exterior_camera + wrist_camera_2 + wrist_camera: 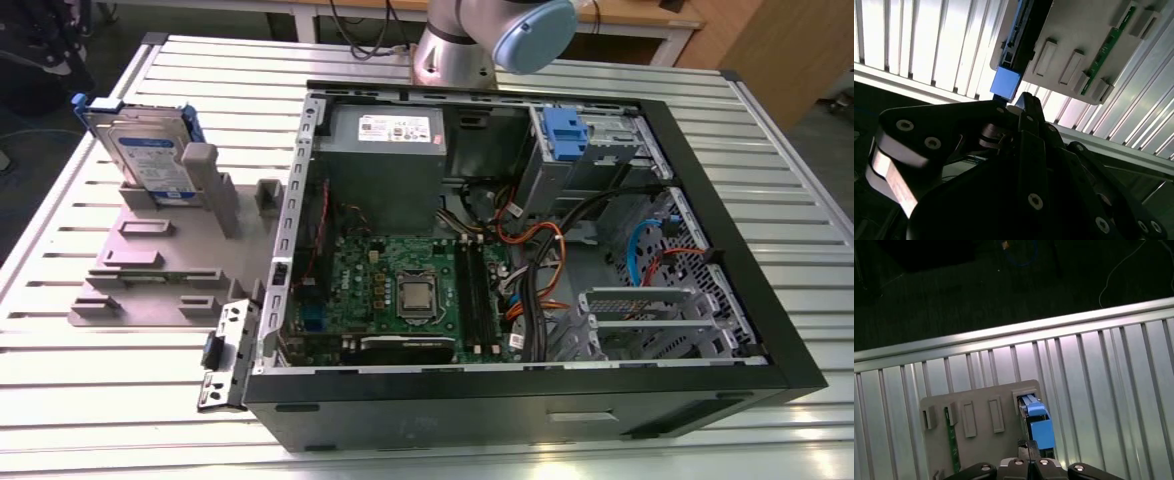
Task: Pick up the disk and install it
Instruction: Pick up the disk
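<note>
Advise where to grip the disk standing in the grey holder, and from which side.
Take the disk by its upper part, clamping across the two broad flat faces and coming straight down from above. It stands on edge in the grey holder, with its lower part sunk in the slot and a post close beside it, so the top edge looks like the free part.

Robotics lab, workshop-style: my arm [461, 50] stands at a slatted aluminium table [80, 400] where an opened desktop computer case [747, 330] lies beside a grey parts fixture [147, 270], with wooden benches [641, 18] behind.
</note>
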